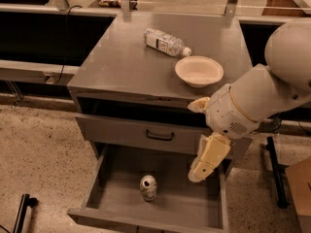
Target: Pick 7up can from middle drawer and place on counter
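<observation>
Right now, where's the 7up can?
Camera view: the 7up can stands upright on the floor of the open middle drawer, left of centre near its front. The gripper hangs to its right in the picture, not touching it.

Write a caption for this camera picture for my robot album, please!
Robot's gripper hangs over the open middle drawer, right of the 7up can.

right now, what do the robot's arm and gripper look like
The arm is bulky and white, built of rounded shells, with a thin pale-yellow seam line and a small dotted vent patch near the wrist. The gripper, hanging over the middle drawer, is a slimmer cream-yellow piece. No cables or lettering show.
</observation>
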Controlling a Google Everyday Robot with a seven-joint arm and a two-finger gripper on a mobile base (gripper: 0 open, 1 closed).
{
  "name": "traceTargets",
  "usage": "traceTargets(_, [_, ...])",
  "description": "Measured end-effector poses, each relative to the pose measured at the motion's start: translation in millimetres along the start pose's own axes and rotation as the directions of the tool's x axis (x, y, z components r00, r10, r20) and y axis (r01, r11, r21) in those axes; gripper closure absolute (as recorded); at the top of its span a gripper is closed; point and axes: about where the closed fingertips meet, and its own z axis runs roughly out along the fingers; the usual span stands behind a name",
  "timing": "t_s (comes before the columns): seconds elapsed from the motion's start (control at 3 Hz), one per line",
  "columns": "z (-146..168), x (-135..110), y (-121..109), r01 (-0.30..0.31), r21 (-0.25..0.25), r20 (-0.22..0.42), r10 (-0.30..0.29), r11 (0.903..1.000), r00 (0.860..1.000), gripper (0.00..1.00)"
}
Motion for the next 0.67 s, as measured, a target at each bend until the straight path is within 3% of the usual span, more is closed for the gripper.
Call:
traceTargets(0.33, [40.0,14.2,14.7,-0.038,-0.083,0.083,0.045,0.9958,0.995,0.0])
traceTargets(0.67, [106.8,41.3,48.8,-0.07,-0.13,0.202,0.096,0.9891,0.975,0.0])
